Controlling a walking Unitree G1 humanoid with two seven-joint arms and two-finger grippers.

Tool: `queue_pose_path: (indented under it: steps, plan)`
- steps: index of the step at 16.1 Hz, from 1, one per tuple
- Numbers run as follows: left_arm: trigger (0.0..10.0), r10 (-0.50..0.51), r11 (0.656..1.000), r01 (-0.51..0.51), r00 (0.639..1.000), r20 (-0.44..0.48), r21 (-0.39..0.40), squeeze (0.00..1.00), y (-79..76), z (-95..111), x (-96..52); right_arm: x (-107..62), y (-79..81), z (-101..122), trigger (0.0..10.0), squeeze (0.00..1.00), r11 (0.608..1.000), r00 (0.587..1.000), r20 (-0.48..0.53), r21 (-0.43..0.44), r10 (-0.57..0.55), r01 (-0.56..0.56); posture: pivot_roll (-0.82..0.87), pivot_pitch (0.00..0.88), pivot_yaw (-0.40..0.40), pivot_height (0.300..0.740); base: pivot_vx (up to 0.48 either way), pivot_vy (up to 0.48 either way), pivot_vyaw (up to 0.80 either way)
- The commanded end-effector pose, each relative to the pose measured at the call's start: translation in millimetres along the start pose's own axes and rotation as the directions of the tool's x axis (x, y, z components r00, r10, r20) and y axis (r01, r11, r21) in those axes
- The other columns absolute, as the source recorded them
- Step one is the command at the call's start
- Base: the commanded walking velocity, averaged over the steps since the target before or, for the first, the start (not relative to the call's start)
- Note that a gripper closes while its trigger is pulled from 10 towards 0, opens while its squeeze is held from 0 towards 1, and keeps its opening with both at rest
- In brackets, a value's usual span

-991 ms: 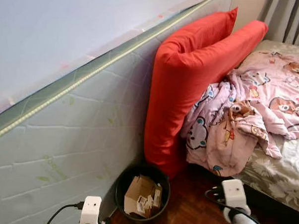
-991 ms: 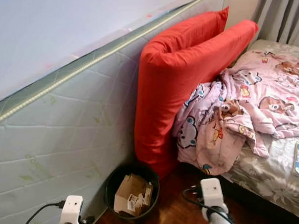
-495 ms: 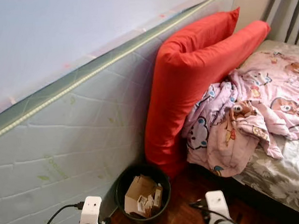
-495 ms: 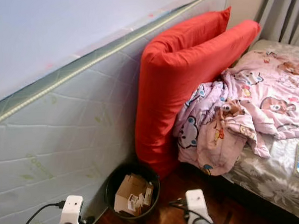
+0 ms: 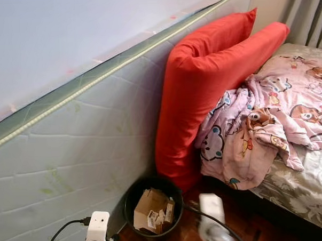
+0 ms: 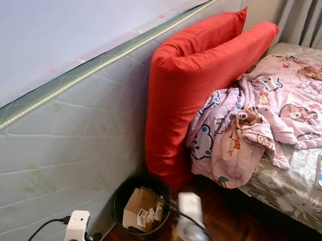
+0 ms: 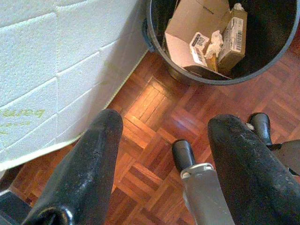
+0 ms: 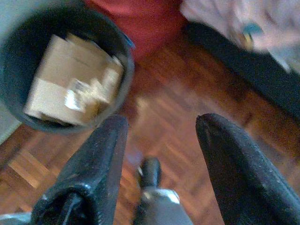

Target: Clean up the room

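Right claw (image 8: pixel 157 154) blurred, bin (image 5: pixel 133 194) in plain view

Home bedroom: bed with floral sheet (image 5: pixel 306 191), crumpled pink cartoon-print blanket (image 5: pixel 268 126), one big folded red cushion (image 5: pixel 202 92), quilted pale-green mattress (image 5: pixel 82 156) stood on edge, grey curtains (image 5: pixel 311 12), wood parquet floor (image 7: pixel 154 117).

A black bin (image 7: pixel 225 70) ahead of the left gripper (image 7: pixel 164 154) holds brown cardboard boxes (image 7: pixel 197 33) with white labels. Under its black fingers (image 7: pixel 84 173) lies reddish-brown parquet floor (image 7: pixel 150 117). Beside them, the mattress (image 5: pixel 71 151) is pale grey-green with a leafy print. The cushion is red, and the blanket (image 5: pixel 268 121) is pink with cartoon bears.
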State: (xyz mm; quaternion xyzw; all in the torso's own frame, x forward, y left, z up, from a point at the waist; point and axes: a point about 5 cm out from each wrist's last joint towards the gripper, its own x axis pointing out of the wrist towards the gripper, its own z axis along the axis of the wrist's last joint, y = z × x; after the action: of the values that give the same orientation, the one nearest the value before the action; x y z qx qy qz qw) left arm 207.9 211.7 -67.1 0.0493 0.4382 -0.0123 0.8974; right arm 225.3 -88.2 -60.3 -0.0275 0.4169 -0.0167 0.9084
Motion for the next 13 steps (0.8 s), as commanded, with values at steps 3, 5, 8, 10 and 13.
queue_pose_path:
  steps: [3, 5, 8, 10, 13]
  plan:
    - [10.0, 0.008, 1.000, -0.008, 1.000, -0.013, 0.008, 0.00, 3.0, -5, -1.2, -5.2, 27.6, 9, 10.0, 0.00, 0.999, 0.999, 0.015, -0.011, 0.030, -0.030, -0.04, 0.000, 0.019, 0.740, 0.000, 0.000, 0.00]
    - [10.0, 0.009, 1.000, -0.009, 1.000, -0.013, 0.007, 0.00, 2.8, -5, -1.2, 6.3, -58.0, 10, 10.0, 0.00, 0.988, 0.984, 0.091, 0.042, -0.153, 0.150, -0.04, 0.000, 0.018, 0.740, 0.000, 0.000, 0.00]
    - [10.0, 0.009, 1.000, -0.009, 1.000, -0.013, 0.006, 0.00, 2.7, -5, -1.2, -17.6, -203.9, 12, 10.0, 0.00, 0.868, 0.847, 0.196, 0.068, -0.495, 0.492, -0.04, 0.000, 0.020, 0.740, 0.000, 0.000, 0.00]
    - [10.0, 0.010, 1.000, -0.010, 1.000, -0.012, 0.007, 0.00, 2.9, -5, -1.2, -24.6, -220.3, 4, 10.0, 0.00, 0.814, 0.799, 0.167, 0.041, -0.578, 0.580, -0.04, 0.000, 0.019, 0.740, 0.000, 0.000, 0.00]
    - [10.0, 0.009, 1.000, -0.009, 1.000, -0.012, 0.007, 0.00, 3.2, -5, -1.2, -29.7, -232.6, 13, 10.0, 0.00, 0.842, 0.810, 0.232, 0.148, -0.539, 0.518, -0.04, 0.000, 0.021, 0.740, 0.000, 0.000, 0.00]
